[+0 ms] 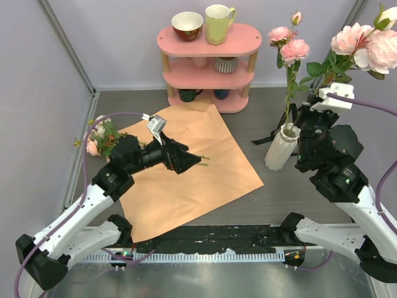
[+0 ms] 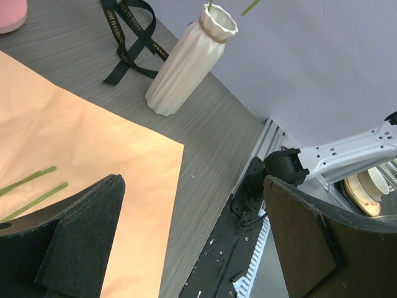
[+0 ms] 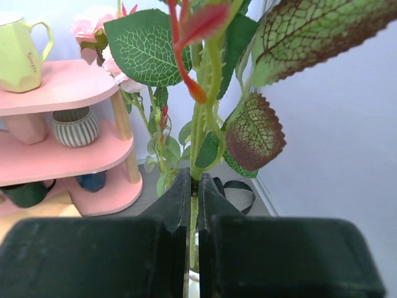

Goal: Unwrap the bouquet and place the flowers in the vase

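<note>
Lilac walls (image 1: 111, 37), grey tabletop (image 1: 291, 192), pink shelf (image 1: 208, 51)

Bright, even light, soft shadows; glare on the metal table edge (image 1: 217, 280), near jaws blurred.

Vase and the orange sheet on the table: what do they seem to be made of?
Vase: likely ceramic, white, matte to faintly glossy; rigid ribbed walls and a scalloped rim. Sheet: paper, matte tan-orange; soft creases, thin straight edges lying flat.
</note>
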`<state>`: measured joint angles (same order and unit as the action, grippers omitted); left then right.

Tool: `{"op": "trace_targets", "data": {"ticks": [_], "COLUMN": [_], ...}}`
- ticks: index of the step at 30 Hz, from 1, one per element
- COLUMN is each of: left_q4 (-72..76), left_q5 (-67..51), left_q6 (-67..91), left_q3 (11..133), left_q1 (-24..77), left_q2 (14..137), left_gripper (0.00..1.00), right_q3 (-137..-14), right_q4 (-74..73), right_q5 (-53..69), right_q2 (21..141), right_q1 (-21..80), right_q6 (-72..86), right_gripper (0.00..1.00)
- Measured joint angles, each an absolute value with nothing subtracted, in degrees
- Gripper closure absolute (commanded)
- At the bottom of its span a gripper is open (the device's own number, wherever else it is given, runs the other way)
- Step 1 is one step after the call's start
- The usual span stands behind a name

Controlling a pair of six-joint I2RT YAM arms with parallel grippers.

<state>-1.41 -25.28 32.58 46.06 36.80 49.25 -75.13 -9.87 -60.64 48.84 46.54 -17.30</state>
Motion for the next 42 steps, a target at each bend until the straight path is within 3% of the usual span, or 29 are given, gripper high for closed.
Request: {"op": "trace_targets", "data": {"ticks": [8,16,30,42], "left_q4": [-1.5,-1.7,-1.5,-1.1], "left_q5": [-25.0,-24.5,-24.6,-24.7], "left_q6": [32.6,32.5,33.1,34.1], "left_q3": [45.6,45.1,44.6,44.0], "left_q1": [36.8,36.8,36.8,36.8], "left_q2": [48.2,46.7,49.7,49.8], "left_gripper": [0.02,0.02,0.03,0.03], "right_q3": [-73.3,-65.2,-46.8,-43.2], "right_q4": [-4.3,-5.8,-5.6,-5.5], "right_q5": [-62.3,-57.2,-55.4,-56.0], "right_q2": [53.4,53.8,52.0,51.1], "right_q1": [42.1,31.6,29.1,28.5], "right_q6": [-19.6,-11.4,4.7,9.1], "right_gripper": [0.99,0.99,0.99,0.94]}}
